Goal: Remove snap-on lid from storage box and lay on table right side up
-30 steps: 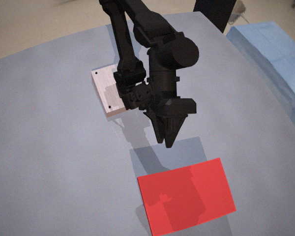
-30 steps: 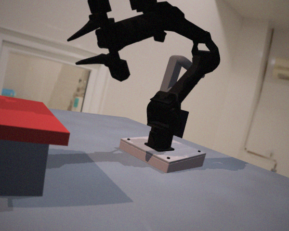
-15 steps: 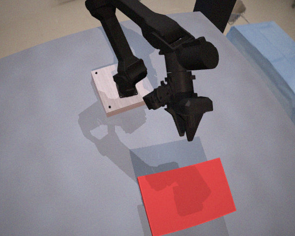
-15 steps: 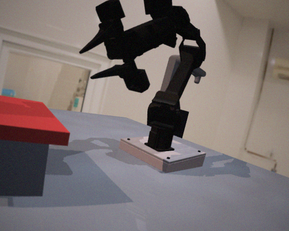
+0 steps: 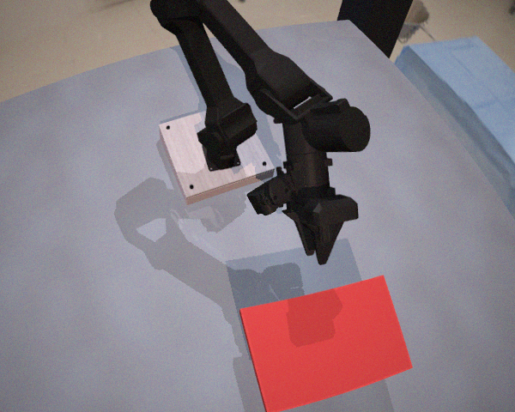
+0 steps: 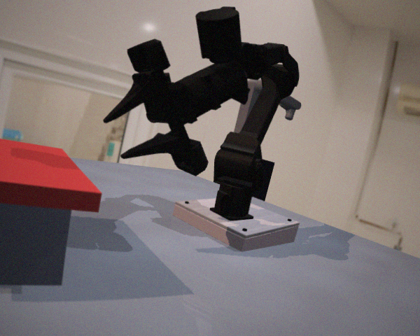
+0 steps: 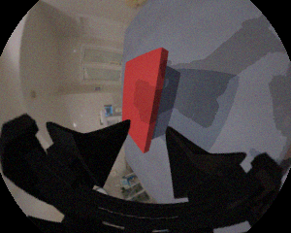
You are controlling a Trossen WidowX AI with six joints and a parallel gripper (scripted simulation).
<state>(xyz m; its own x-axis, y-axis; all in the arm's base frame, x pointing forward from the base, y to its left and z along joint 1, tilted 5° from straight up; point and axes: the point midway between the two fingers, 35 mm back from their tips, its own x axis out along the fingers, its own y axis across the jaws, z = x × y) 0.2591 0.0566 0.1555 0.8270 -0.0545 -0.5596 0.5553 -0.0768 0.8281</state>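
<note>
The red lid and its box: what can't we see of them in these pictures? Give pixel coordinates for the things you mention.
- Inside the storage box (image 6: 25,246) (image 7: 169,99): the snap-on lid (image 5: 329,350) (image 6: 33,168) (image 7: 142,97) covers it in every view.
- The box's walls from above: the lid hides them in the top view.
- The far left part of both: the picture's edge cuts it off in the exterior view.
- The lid's underside: turned away or pressed on the box.
</note>
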